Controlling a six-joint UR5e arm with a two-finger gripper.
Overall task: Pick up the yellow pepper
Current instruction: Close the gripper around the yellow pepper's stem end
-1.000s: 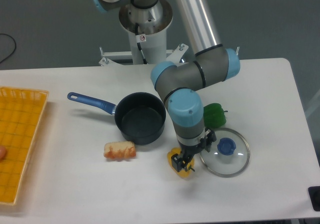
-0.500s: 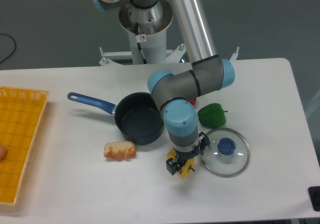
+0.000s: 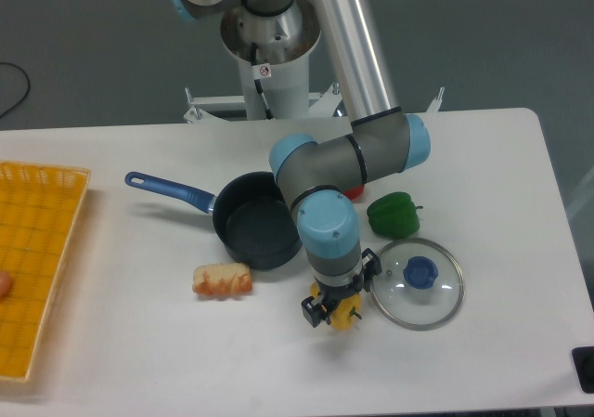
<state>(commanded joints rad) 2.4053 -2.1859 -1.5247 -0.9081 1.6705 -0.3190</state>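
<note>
The yellow pepper [image 3: 342, 316] is small and glossy, mostly hidden below my fingers, near the table's front middle. My gripper [image 3: 333, 313] points down and is open above it. The pepper lies on the table. The arm's blue wrist sits right above, hiding the pepper's top.
A dark pot with a blue handle [image 3: 255, 232] is just behind-left of the gripper. A glass lid with a blue knob [image 3: 419, 282] lies close to the right. A green pepper [image 3: 393, 214] and a partly hidden red pepper [image 3: 353, 193] are behind. A bread piece [image 3: 223, 280] lies left. A yellow basket [image 3: 32, 268] is at far left.
The gripper has moved a little to the left, away from the glass lid, while the yellow pepper stayed in place. The arm's elbow has shifted left too, uncovering part of the red pepper.
</note>
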